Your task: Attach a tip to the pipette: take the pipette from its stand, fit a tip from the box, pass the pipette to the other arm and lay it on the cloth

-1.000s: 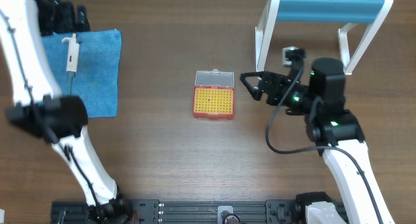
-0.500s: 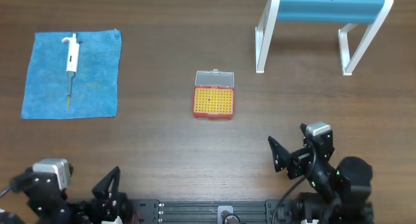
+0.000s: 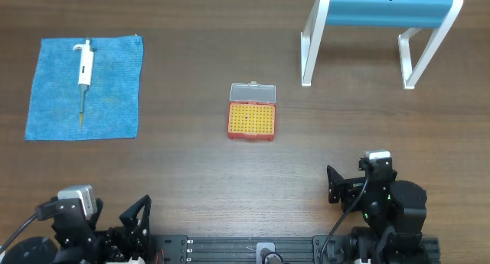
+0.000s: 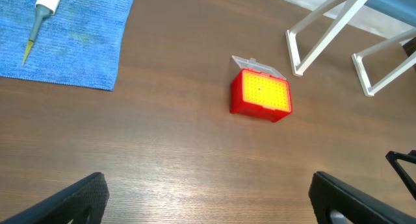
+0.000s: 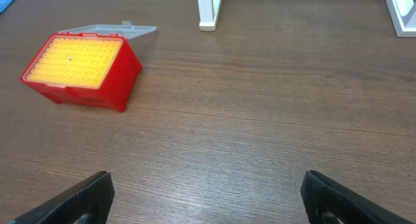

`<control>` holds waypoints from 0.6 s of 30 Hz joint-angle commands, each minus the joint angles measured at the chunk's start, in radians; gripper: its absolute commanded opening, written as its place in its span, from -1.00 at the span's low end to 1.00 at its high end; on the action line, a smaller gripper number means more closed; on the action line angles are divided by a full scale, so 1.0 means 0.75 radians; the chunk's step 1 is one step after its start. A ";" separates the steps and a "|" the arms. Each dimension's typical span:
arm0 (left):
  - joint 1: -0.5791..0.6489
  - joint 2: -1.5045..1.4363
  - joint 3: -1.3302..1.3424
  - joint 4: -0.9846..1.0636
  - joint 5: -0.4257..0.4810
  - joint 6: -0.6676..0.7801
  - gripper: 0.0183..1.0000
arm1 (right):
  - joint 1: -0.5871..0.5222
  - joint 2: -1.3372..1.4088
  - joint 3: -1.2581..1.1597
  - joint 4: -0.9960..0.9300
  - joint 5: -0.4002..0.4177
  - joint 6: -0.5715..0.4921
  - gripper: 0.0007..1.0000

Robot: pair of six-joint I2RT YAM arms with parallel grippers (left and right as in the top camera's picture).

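Both pairs of my jaws sit spread and empty, so only a careless sweep could knock the pipette (image 3: pixel 84 65) off the cloth (image 3: pixel 115 103).

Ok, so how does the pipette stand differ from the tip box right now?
The stand is a tall open frame, white legs under a blue bar; the tip box is a low red block with yellow tips. The stand is larger and sits far right; the tip box sits mid-table. The stand holds nothing, the pipette lying on the cloth; the tip box has its clear lid open. Both stand on the wooden table.
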 commanded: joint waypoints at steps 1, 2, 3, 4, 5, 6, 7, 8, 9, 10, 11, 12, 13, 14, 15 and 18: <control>-0.025 -0.136 -0.259 0.411 -0.127 0.050 0.99 | -0.007 -0.013 -0.006 0.001 0.021 -0.019 0.86; -0.025 -0.190 -0.394 0.602 -0.145 0.099 0.99 | -0.007 -0.013 -0.006 0.001 0.021 -0.019 0.86; -0.025 -0.260 -0.567 0.838 -0.155 0.152 0.99 | -0.007 -0.013 -0.006 0.001 0.021 -0.019 0.86; -0.025 -0.338 -0.757 1.100 -0.155 0.181 0.99 | -0.007 -0.013 -0.006 0.001 0.021 -0.019 0.86; -0.022 -0.414 -0.940 1.351 -0.154 0.180 0.99 | -0.007 -0.013 -0.006 0.001 0.021 -0.019 0.86; -0.010 -0.459 -1.099 1.581 -0.151 0.179 1.00 | -0.007 -0.013 -0.006 0.001 0.021 -0.018 0.86; 0.005 -0.447 -1.210 1.765 -0.144 0.179 1.00 | -0.007 -0.013 -0.006 0.001 0.021 -0.019 0.87; 0.013 -0.446 -1.278 1.869 -0.134 0.179 1.00 | -0.007 -0.013 -0.006 0.001 0.021 -0.019 0.86; 0.021 -0.447 -1.374 1.975 -0.133 0.179 0.99 | -0.007 -0.013 -0.006 0.001 0.021 -0.018 0.86; 0.022 -0.448 -1.432 2.019 -0.134 0.179 1.00 | -0.007 -0.013 -0.006 0.001 0.021 -0.019 0.86; 0.022 -0.448 -1.486 2.028 -0.133 0.179 1.00 | -0.007 -0.013 -0.006 0.001 0.021 -0.019 0.86; 0.022 -0.448 -1.527 2.019 -0.134 0.179 0.99 | -0.007 -0.013 -0.006 0.001 0.021 -0.019 0.86; 0.022 -0.448 -1.559 2.004 -0.133 0.179 1.00 | -0.007 -0.013 -0.006 0.001 0.021 -0.019 0.86; 0.024 -0.448 -1.571 1.917 -0.132 0.179 0.99 | -0.007 -0.013 -0.006 0.001 0.021 -0.019 0.86; 0.030 -0.445 -1.571 1.866 -0.139 0.179 0.99 | -0.007 -0.013 -0.006 0.001 0.021 -0.019 0.86; 0.030 -0.447 -1.571 1.861 -0.139 0.179 1.00 | -0.007 -0.013 -0.006 0.001 0.021 -0.019 0.86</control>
